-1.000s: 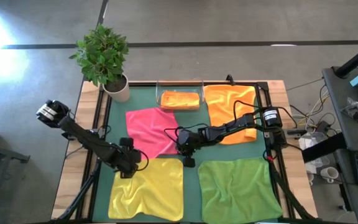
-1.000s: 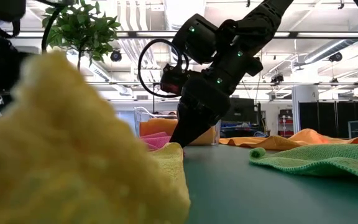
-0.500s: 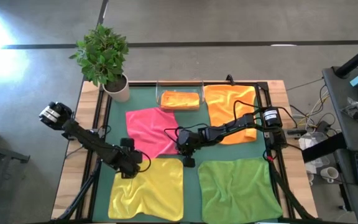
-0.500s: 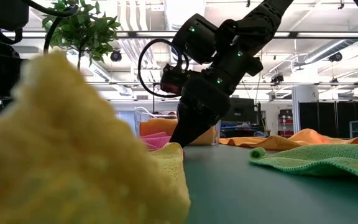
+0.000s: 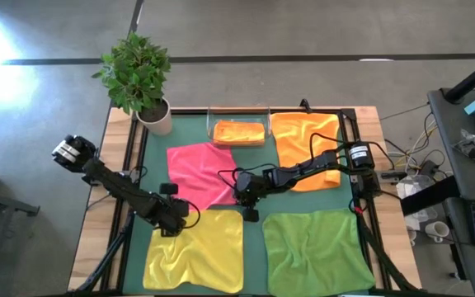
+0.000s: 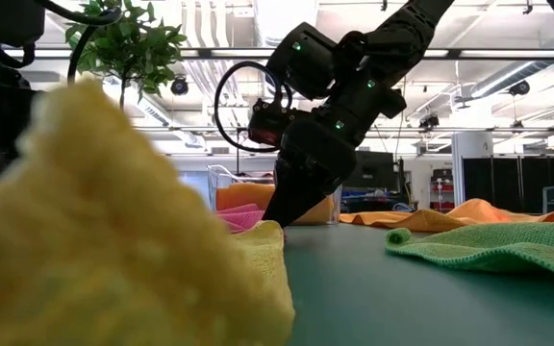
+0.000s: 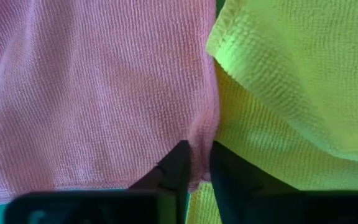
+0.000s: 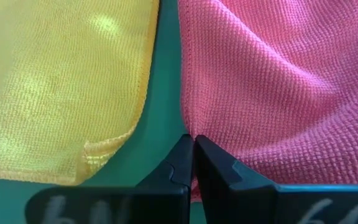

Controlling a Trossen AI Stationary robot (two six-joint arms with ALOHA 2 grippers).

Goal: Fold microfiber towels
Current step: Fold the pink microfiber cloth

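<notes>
The pink towel lies spread on the green mat, just beyond the yellow towel. My left gripper is closing on the pink towel's near left corner, and my right gripper is shut on its near right corner. A green towel lies flat at the near right and an orange towel at the far right. In the low view a rumpled part of the yellow towel fills the foreground and hides my left gripper. My left gripper is about to pinch the pink towel's near edge between its two fingers, beside the yellow towel. It comes steeply from above. A small ridge of cloth stands up between the fingers, and the towel otherwise lies flat on the mat. My right gripper pinches the pink towel's corner at its hemmed edge between the two fingertips. It slants down from the table's right side. The towel lies flat on the mat, with slack creases running out from the hold.
A clear tray with a folded orange cloth stands at the far middle, and a potted plant at the far left corner. A strip of bare mat separates the pink and yellow towels at the right; at the left they touch. The black frame rail runs along the table's left side.
</notes>
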